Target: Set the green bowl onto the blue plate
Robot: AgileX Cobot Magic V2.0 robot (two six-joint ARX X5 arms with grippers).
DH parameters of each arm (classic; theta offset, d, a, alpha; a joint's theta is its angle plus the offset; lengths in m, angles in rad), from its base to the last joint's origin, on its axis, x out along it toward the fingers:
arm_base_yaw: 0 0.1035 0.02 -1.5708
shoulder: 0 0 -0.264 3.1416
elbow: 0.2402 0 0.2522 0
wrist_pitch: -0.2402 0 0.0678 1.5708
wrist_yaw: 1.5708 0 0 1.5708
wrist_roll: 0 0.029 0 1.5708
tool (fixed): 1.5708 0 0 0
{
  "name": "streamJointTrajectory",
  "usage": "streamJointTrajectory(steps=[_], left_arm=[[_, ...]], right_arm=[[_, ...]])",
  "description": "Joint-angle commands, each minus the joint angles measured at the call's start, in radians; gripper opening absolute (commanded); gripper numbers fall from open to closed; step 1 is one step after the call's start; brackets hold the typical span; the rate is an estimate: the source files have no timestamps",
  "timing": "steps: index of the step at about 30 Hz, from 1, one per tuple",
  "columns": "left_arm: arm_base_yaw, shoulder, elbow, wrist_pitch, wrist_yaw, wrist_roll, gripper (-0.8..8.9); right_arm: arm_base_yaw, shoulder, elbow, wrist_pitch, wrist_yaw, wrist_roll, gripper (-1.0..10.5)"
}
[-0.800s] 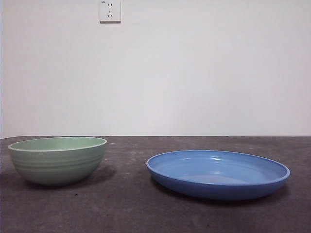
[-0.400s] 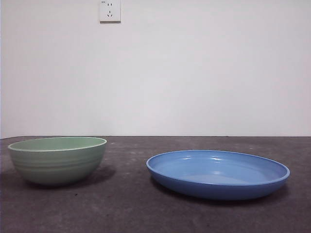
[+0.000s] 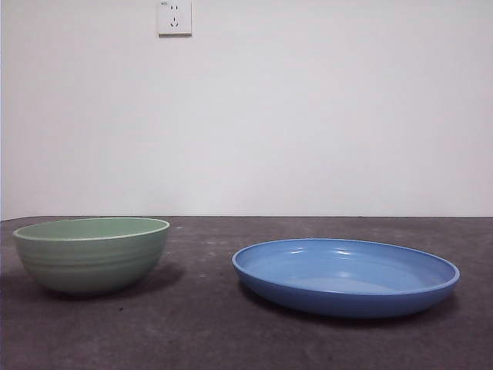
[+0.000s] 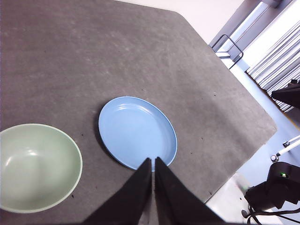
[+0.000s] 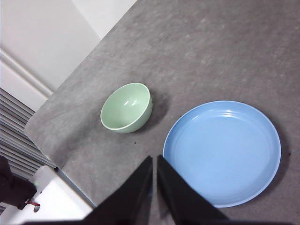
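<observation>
the green bowl [image 3: 91,254] sits empty on the tabletop [image 3: 231,331], apart from the blue plate [image 3: 345,276]. both grippers, left [image 4: 153,161] and right [image 5: 154,160], hover high, fingers pressed together. nothing grasped yet; next, one must spread and descend onto the bowl's rim.

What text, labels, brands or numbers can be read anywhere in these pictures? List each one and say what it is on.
None can be read.
The wall socket bears a tiny mark at its upper left corner, too small to read.
The green bowl and the blue plate show no print, label or brand in any view.
The dark table carries no writing.
The black equipment beside the table shows only a small green light, no legible text.
</observation>
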Motion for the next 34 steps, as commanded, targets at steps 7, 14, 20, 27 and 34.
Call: streamJointTrajectory(steps=[7,14,20,27,34], left_arm=[[-0.003,0.004,0.022,0.012,0.008,0.023,1.26],[-0.003,0.005,0.022,0.024,0.007,0.024,4.85],[-0.002,0.005,0.022,0.027,-0.032,0.027,6.97],[-0.002,0.013,0.022,0.016,-0.119,0.077,6.86],[-0.002,0.108,0.022,-0.048,-0.352,0.079,6.86]], right_arm=[[0.003,0.003,0.018,0.007,0.003,-0.014,0.5],[0.003,0.003,0.018,0.007,0.003,-0.014,5.2],[0.003,0.003,0.018,0.007,0.003,-0.011,6.1],[0.003,0.003,0.018,0.009,-0.006,-0.011,6.1],[0.003,0.003,0.018,0.008,-0.006,-0.010,6.1]])
